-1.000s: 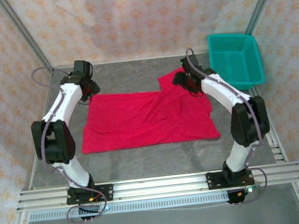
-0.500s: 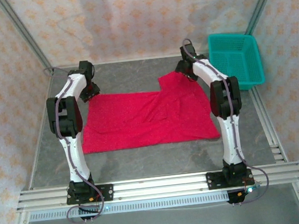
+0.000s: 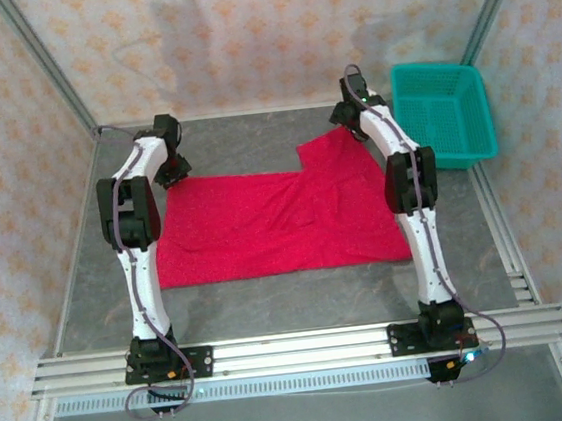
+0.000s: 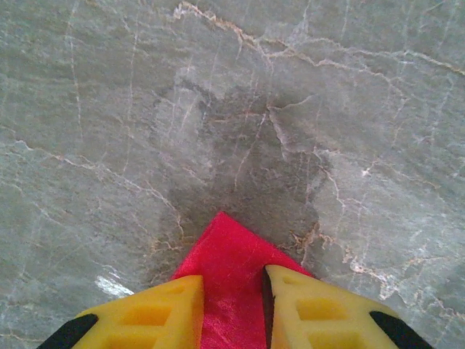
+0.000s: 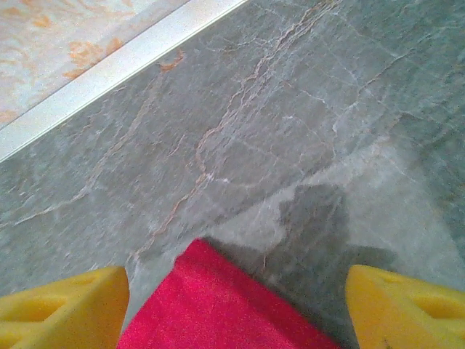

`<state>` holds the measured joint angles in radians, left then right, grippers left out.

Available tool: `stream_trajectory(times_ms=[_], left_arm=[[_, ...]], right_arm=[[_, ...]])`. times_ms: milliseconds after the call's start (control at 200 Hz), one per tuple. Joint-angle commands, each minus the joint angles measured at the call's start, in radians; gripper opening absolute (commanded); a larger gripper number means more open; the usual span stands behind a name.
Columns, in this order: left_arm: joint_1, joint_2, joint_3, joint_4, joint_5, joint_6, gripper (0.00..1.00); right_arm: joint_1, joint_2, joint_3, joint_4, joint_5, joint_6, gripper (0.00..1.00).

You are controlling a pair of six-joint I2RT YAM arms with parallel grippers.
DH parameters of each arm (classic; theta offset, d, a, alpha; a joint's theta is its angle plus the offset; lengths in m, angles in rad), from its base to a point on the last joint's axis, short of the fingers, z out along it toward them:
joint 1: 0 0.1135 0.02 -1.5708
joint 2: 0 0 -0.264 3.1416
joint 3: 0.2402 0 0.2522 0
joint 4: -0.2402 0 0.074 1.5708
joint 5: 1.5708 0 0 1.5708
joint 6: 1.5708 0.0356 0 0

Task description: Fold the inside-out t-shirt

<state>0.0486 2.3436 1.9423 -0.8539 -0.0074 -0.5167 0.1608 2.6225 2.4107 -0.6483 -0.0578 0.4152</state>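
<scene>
The inside-out t-shirt (image 3: 282, 220) is bright red and lies spread flat on the grey table, one sleeve pointing to the far right. My left gripper (image 3: 173, 169) is down at the shirt's far left corner. In the left wrist view its yellow fingers (image 4: 160, 313) stand close together with the red corner (image 4: 229, 254) filling the gap between them, so my left gripper (image 4: 234, 276) is closing on the cloth. My right gripper (image 3: 350, 123) hovers at the far right sleeve corner. In the right wrist view my right gripper (image 5: 236, 280) is wide open, with the sleeve corner (image 5: 211, 305) lying between the fingers, touching neither.
A teal mesh basket (image 3: 442, 113) stands at the far right, just beyond my right gripper. A metal rail (image 5: 109, 69) and the papered wall run close behind the far table edge. Bare grey table (image 3: 290, 300) lies between the shirt and the arm bases.
The right arm has stretched out toward the far edge. The left jaws have narrowed onto the shirt's far left corner. The right jaws stay wide open.
</scene>
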Motion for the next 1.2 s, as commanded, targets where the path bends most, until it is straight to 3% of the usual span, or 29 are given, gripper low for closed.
stream_trajectory(times_ms=[0,170,215,315,425,766,1196], left_arm=[[0.010,0.013,-0.016,-0.026,0.007,0.006,0.25],[0.011,0.009,-0.013,-0.034,0.011,0.005,0.00],[0.011,0.000,-0.010,-0.037,0.008,0.005,0.00],[0.011,-0.025,0.008,-0.044,0.006,0.006,0.00],[0.011,-0.042,0.044,-0.064,0.010,0.006,0.00],[0.010,-0.147,0.022,-0.062,0.028,-0.003,0.00],[0.009,-0.371,-0.223,0.032,0.027,-0.011,0.00]], right_arm=[[-0.003,0.045,0.042,-0.036,-0.040,0.025,0.77],[-0.004,0.065,0.035,0.015,-0.105,0.040,0.59],[-0.003,0.066,0.037,0.022,-0.122,0.030,0.51],[-0.003,0.062,0.058,0.031,-0.138,0.003,0.22],[-0.003,0.056,0.093,0.021,-0.139,-0.017,0.00],[-0.005,-0.103,0.037,0.001,-0.238,-0.062,0.00],[-0.003,-0.628,-0.631,0.209,-0.343,-0.061,0.00]])
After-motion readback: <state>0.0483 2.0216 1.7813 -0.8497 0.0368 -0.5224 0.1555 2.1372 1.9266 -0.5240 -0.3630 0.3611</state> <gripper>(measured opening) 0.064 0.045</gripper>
